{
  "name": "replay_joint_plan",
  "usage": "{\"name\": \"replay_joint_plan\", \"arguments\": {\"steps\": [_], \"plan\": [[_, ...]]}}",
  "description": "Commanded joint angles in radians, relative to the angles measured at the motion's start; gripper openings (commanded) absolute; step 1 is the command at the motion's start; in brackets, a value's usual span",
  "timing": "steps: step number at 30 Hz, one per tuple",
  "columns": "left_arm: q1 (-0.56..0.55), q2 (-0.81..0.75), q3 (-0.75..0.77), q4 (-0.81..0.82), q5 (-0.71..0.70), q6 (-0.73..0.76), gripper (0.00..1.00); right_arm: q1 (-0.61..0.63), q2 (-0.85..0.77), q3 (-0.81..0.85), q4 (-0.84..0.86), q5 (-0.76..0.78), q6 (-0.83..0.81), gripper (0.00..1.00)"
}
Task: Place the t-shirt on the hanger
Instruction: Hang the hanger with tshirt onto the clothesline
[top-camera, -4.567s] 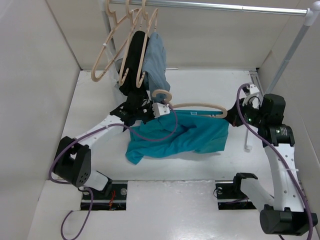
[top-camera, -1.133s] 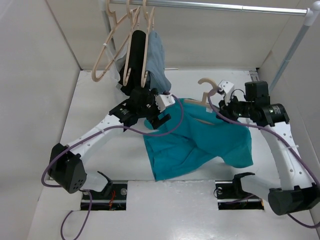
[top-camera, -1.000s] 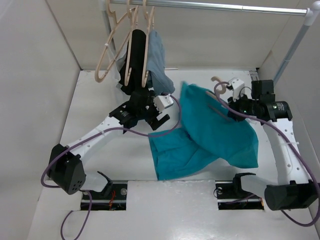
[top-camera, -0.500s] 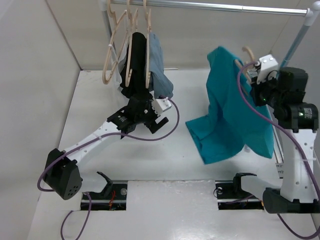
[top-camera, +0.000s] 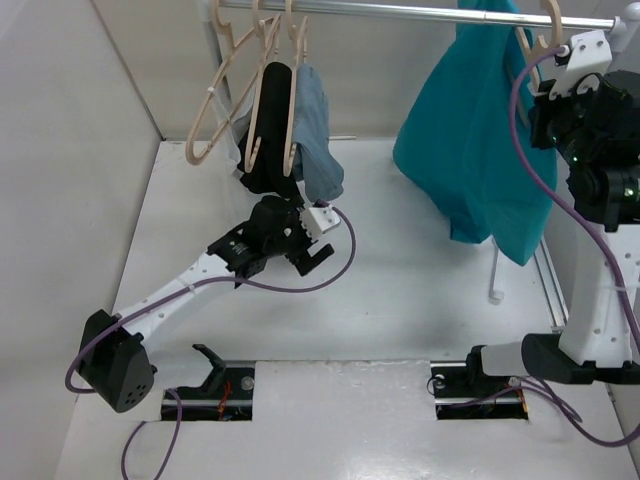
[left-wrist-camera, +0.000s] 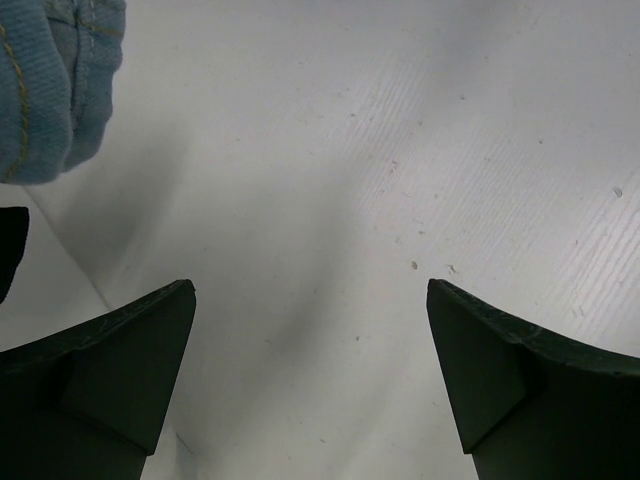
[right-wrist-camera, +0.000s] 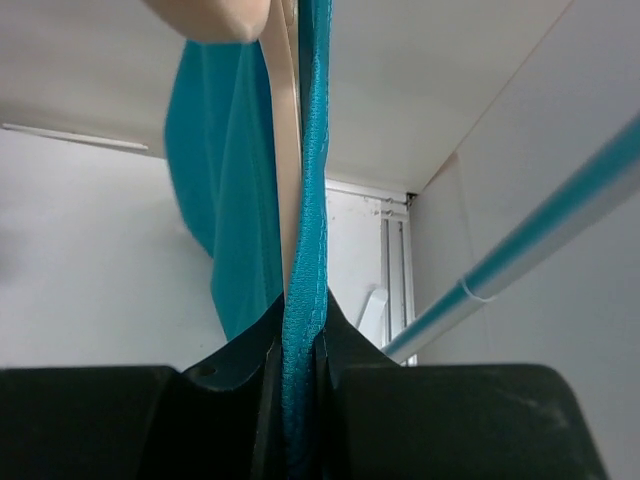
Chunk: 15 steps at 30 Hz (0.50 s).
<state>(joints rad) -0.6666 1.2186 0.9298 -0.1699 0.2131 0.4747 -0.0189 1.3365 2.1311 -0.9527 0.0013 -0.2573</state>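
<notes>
The teal t-shirt (top-camera: 470, 140) hangs draped over the beige hanger (top-camera: 547, 22) at the upper right, its hem off the table. The hanger's hook is level with the rail; whether it rests on the rail I cannot tell. My right gripper (top-camera: 540, 70) is raised beside it. In the right wrist view the right gripper (right-wrist-camera: 300, 310) is shut on the t-shirt's (right-wrist-camera: 225, 200) teal edge together with the hanger's (right-wrist-camera: 283, 200) arm. My left gripper (top-camera: 310, 250) stays low over the table's middle, open and holding nothing. The left gripper (left-wrist-camera: 310, 300) has bare table between its fingers.
A metal rail (top-camera: 400, 12) spans the top. At its left end hang spare beige hangers (top-camera: 225, 90), a black garment (top-camera: 268, 130) and a grey-blue garment (top-camera: 312, 120), whose hem (left-wrist-camera: 55, 80) is near my left gripper. The rail's post (right-wrist-camera: 520, 260) slants along the right wall.
My right arm has lifted the hanger and t-shirt from low over the table up to rail height at the far right. The left arm drew back a little, its gripper now open.
</notes>
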Motion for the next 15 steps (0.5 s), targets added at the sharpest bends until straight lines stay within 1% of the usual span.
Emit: {"name": "replay_joint_plan", "arguments": {"steps": [1,3,7,11,15], "plan": [[-0.005,-0.041,-0.022,0.017,0.016,0.005,1.00,-0.001,0.024,0.046,0.109,0.017,0.044,0.00],[-0.005,-0.041,-0.031,0.026,0.016,0.005,1.00,-0.001,0.024,0.046,0.123,0.017,0.064,0.00],[-0.005,-0.050,-0.040,0.035,0.016,0.015,1.00,-0.001,0.024,0.007,0.181,0.072,0.084,0.00],[-0.005,-0.050,-0.040,0.035,0.016,0.024,1.00,-0.001,0.015,0.007,0.193,0.103,0.095,0.00],[-0.005,-0.059,-0.049,0.044,0.016,0.024,1.00,-0.001,0.044,-0.016,0.204,0.132,0.095,0.00]]}}
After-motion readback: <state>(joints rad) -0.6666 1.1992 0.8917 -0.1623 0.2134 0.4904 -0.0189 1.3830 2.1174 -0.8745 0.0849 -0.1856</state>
